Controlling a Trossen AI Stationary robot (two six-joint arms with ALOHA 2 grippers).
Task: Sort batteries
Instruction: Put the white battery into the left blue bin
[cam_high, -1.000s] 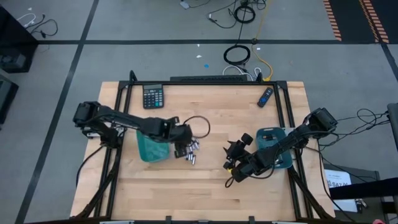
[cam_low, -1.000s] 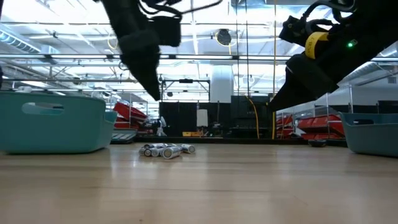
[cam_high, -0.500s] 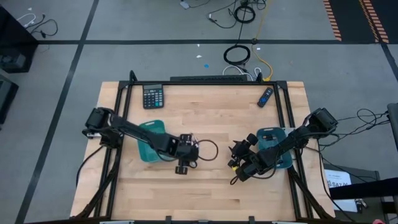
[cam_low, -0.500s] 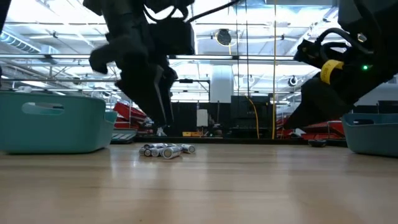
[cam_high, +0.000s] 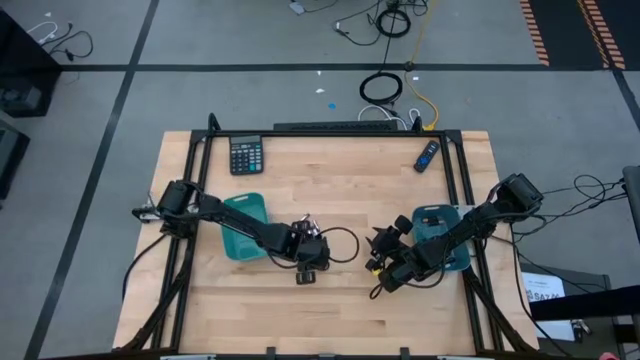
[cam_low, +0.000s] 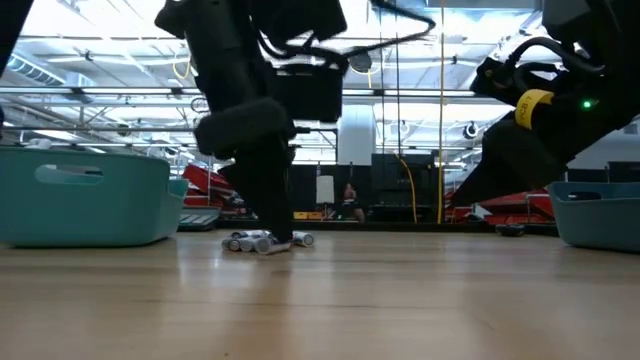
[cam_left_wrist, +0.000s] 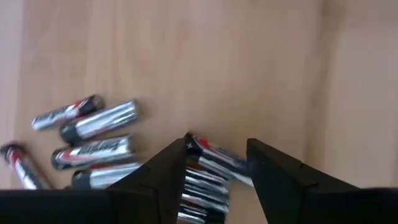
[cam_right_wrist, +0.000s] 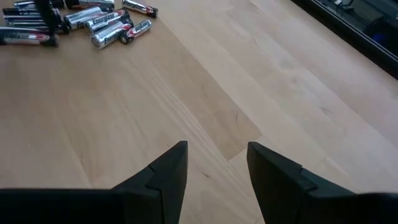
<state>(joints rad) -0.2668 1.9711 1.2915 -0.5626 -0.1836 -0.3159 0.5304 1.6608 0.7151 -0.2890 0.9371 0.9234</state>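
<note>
The batteries (cam_left_wrist: 93, 134) are small silvery cylinders with red and black ends, lying loose in a pile on the wood; they also show as the batteries (cam_low: 248, 241) and, farther off, the batteries (cam_right_wrist: 93, 22). My left gripper (cam_left_wrist: 219, 149) is open and points down over the pile's edge, with one red-tipped battery (cam_left_wrist: 214, 162) between its fingers. From above, the left gripper (cam_high: 307, 266) hides most of the pile. My right gripper (cam_right_wrist: 217, 152) is open over bare wood, right of the pile, near the right teal tray (cam_high: 445, 240). My left gripper comes at the pile from above with its fingers on either side of a red-tipped battery (cam_left_wrist: 205, 149) that lies on the table. Whether a fingertip (cam_left_wrist: 180, 152) touches it, I cannot tell.
The left teal tray (cam_high: 240, 225) stands just left of the pile, under the left arm. A black calculator (cam_high: 246, 155) and a dark blue stick (cam_high: 427, 155) lie near the far edge. Bare wood lies between the two grippers and toward the near edge.
My left gripper has swung from beside the left tray toward the right and near edge and come down onto the battery pile. The pile has stayed in place. My right arm has drawn back slightly toward the right tray.
</note>
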